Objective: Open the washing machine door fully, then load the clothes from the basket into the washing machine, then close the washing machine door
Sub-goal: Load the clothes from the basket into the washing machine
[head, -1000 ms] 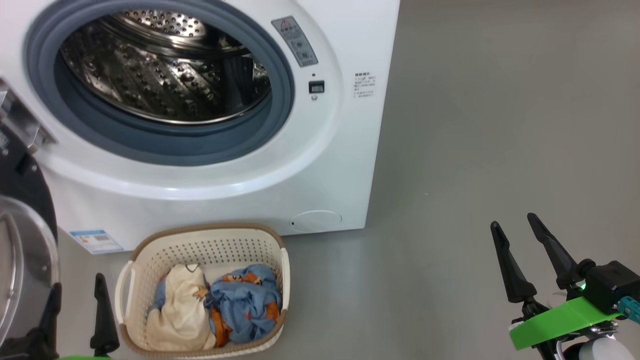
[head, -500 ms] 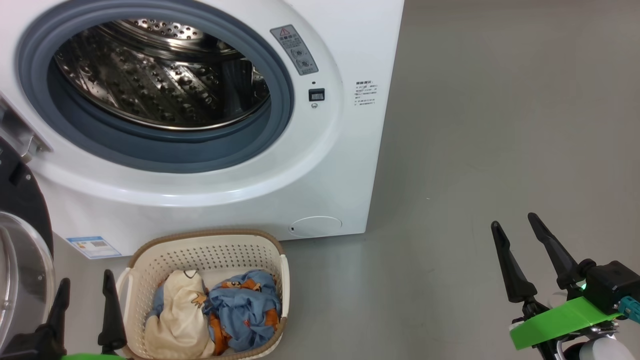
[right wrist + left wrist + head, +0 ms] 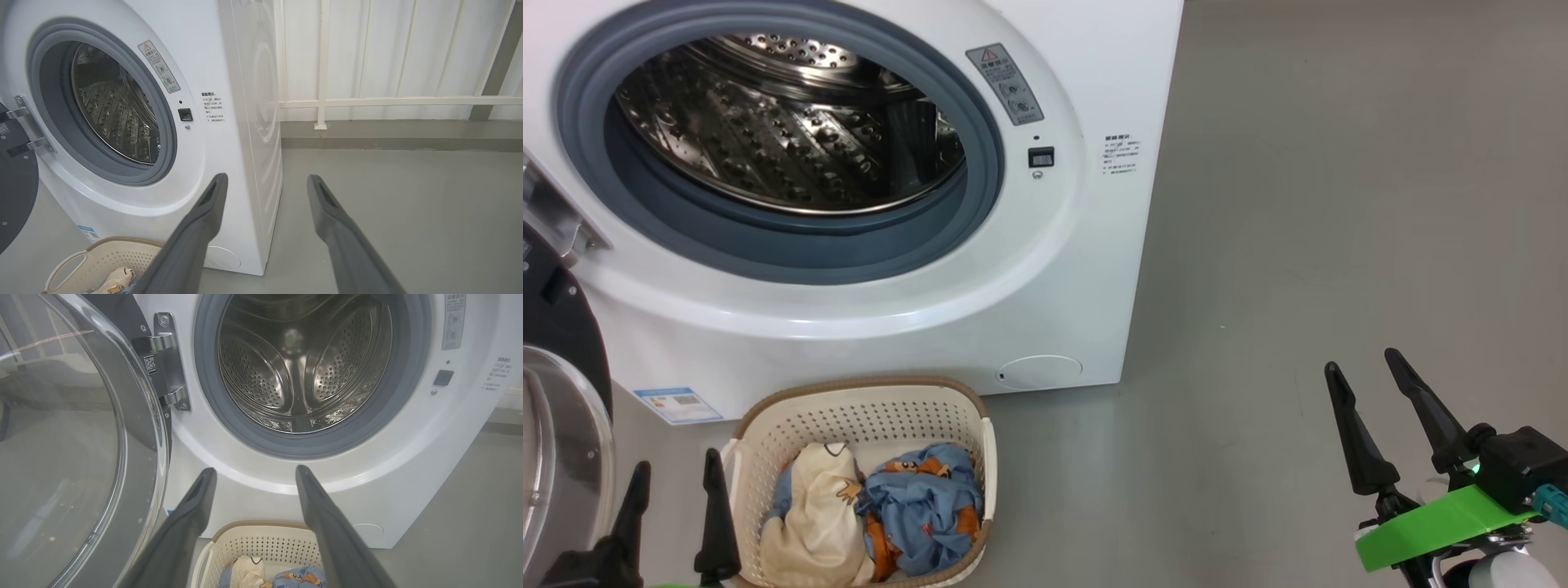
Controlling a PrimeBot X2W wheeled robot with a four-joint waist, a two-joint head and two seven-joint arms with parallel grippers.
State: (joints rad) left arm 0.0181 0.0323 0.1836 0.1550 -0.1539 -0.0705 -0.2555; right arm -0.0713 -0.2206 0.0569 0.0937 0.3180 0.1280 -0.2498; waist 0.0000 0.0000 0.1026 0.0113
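The washing machine (image 3: 1062, 278) stands with its steel drum (image 3: 784, 131) bare. Its door (image 3: 560, 425) is swung wide to the left on the hinge (image 3: 171, 367), glass dome (image 3: 61, 457) facing me. On the floor before the machine sits the basket (image 3: 866, 416), holding the clothes: a cream garment (image 3: 817, 523) and a light blue printed one (image 3: 923, 498). My left gripper (image 3: 678, 482) hangs open just left of the basket, nothing between its fingers. My right gripper (image 3: 1364, 363) is open over bare floor far to the right. The basket rim (image 3: 261, 528) shows between the left fingers.
Grey floor (image 3: 1339, 204) stretches to the right of the machine. A white railing and panelled wall (image 3: 388, 81) stand behind it. The open door takes up the room at the left.
My left gripper has shifted rightward, closer to the basket's left side. My base has moved a little, sliding the scene down. The right gripper has moved with the base.
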